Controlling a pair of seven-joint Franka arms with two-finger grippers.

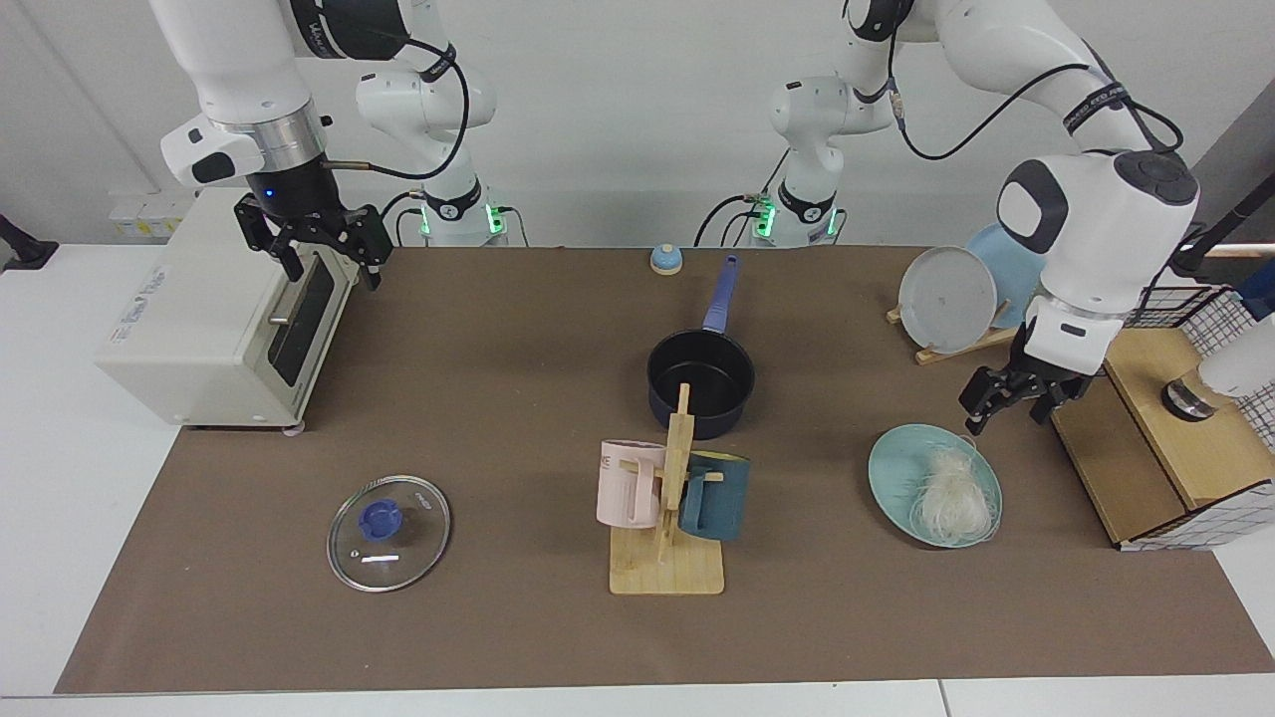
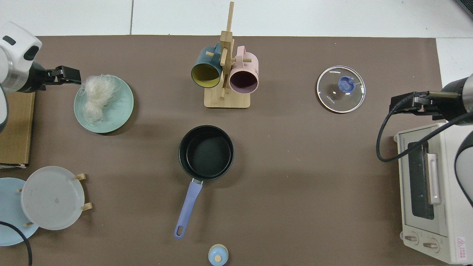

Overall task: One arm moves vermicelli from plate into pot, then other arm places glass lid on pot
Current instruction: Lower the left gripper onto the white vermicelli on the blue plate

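My left gripper [image 1: 1008, 405] hangs just beside the far edge of the plate [image 1: 890, 468], jaws spread and holding nothing. In the top view it sits at the plate's rim, close to the vermicelli [image 2: 97, 96] but apart from it. The noodles lie in a loose tangle on the side of the plate nearest that gripper, with a few strands trailing over the rim.

The pot [image 1: 699, 380] stands near the middle of the bench [image 1: 498, 398], black inside and bare, its handle [image 1: 720, 293] pointing toward my bases. So the first step is in hand, as I judge it: the approach to the noodles, with no grasp made.

My right gripper [image 1: 321, 244] waits above the front of the toaster oven [image 1: 214, 324], jaws parted and holding nothing. The lid [image 1: 388, 518] lies flat on the bench, knob up, well apart from the pot and from that gripper.

Next I need to bring the left jaws over the thick of the tangle, lower them round it, and close on enough strands to lift the bundle whole. Such thin strands may slip free or trail off the plate, so a bite through the densest part seems wise. The carry to the pot passes near the mug rack [image 1: 669, 518], which stands just in front of the pot and needs clearing.
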